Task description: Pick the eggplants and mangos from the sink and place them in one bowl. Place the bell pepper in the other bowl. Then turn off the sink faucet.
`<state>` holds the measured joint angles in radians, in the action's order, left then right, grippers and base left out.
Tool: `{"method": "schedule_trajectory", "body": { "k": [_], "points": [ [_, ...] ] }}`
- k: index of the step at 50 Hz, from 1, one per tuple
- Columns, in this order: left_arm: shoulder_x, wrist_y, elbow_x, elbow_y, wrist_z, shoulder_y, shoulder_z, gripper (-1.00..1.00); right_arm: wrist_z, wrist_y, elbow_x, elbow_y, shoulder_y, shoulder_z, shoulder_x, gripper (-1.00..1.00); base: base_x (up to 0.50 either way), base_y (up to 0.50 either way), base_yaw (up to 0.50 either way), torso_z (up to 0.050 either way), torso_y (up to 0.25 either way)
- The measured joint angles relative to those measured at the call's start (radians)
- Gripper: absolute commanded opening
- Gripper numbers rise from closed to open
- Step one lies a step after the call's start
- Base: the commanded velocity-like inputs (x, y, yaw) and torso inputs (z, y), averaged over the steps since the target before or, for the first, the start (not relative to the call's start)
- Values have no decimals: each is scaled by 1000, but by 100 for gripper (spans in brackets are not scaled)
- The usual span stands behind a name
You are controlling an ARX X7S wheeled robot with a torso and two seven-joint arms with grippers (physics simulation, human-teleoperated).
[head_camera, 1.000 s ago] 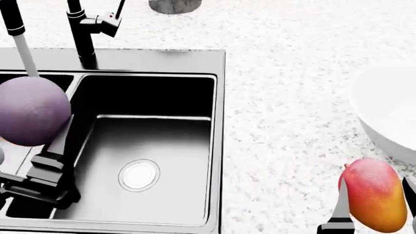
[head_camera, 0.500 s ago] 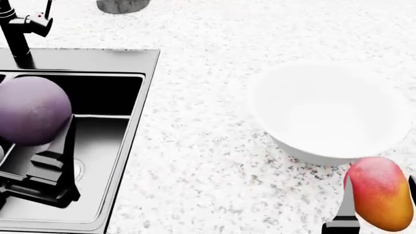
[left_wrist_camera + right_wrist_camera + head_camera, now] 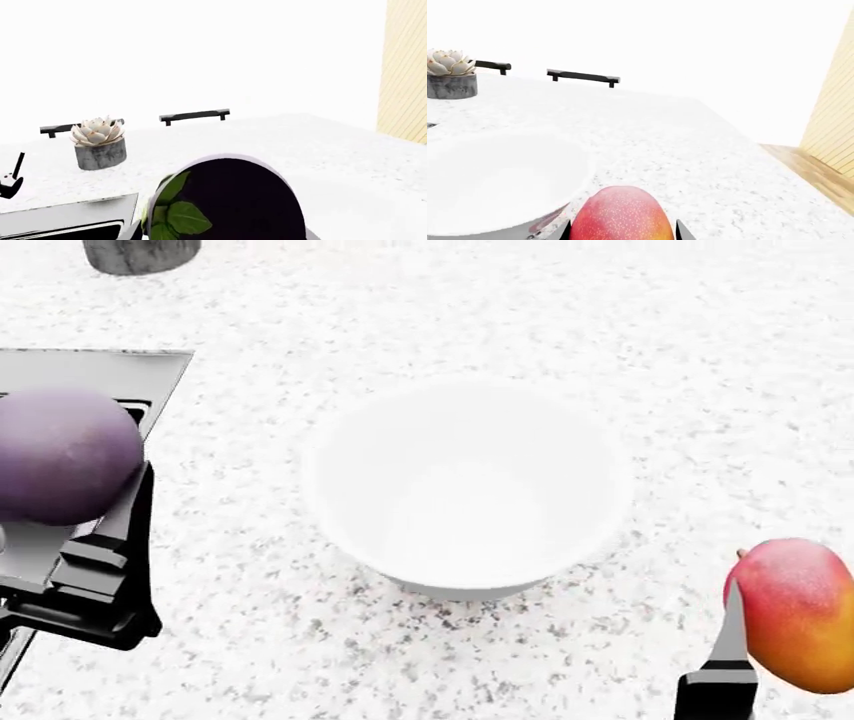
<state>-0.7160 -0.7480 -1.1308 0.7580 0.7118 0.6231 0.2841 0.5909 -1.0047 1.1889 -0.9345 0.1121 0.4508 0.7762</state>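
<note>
I'm in the carry step: both fruits are lifted and I'm lining them up with the bowl (image 3: 467, 490), which sits empty on the speckled counter (image 3: 534, 320), about centred in the head view. My left gripper (image 3: 54, 530) has its fingers pinching the eggplant (image 3: 64, 455), held above the corner of the sink (image 3: 94, 370), off to the left of the bowl and apart from it. My right gripper (image 3: 787, 640) has its fingers pinching the mango (image 3: 798, 612), which hangs to the right of the bowl and nearer to me; from the right wrist camera the mango (image 3: 620, 215) sits between the two dark fingers with the bowl rim (image 3: 507, 145) just ahead. The left wrist camera is partly blocked by the dark end of the eggplant (image 3: 233, 200) and its green leaves, with a potted succulent (image 3: 99, 142) further back on the counter. Next, I judge, each arm must swing inward until its fruit is over the bowl's hollow, lower a little, then let go, one at a time so they don't collide. The pepper is out of view here and only part of the faucet shows; those steps remain.
</note>
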Motion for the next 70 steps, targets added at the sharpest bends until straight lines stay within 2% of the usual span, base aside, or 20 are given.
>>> {"method": "schedule_trajectory", "body": {
  "k": [22,30,36,42,47,57,70],
  "points": [
    [3,11,23,-48,-35,27,7,-100,12,-2,1,24,81,-54,31,-100,494,-54,0,0,2],
    [24,-18,-39,-66,-28,83,15,-100,33,-14,39,35,112,-57,50,-100,64,0,0,0,1],
    [76,-71,-183,-98,-5,203,39,-100,57,-26,82,41,136,-55,70,-100,0,0,0,0,2],
    [165,-124,-352,-156,3,338,92,-100,84,-37,133,40,147,-42,91,-100,0,0,0,0,0],
    [244,-165,-434,-220,0,409,159,-100,99,-40,160,35,140,-24,101,-100,0,0,0,0,0],
    [351,-217,-480,-313,-25,450,276,-100,98,-37,171,24,101,7,97,-100,0,0,0,0,1],
    [395,-243,-501,-373,-28,459,345,-100,86,-27,155,17,64,20,82,-100,0,0,0,1,1]
  ]
}}
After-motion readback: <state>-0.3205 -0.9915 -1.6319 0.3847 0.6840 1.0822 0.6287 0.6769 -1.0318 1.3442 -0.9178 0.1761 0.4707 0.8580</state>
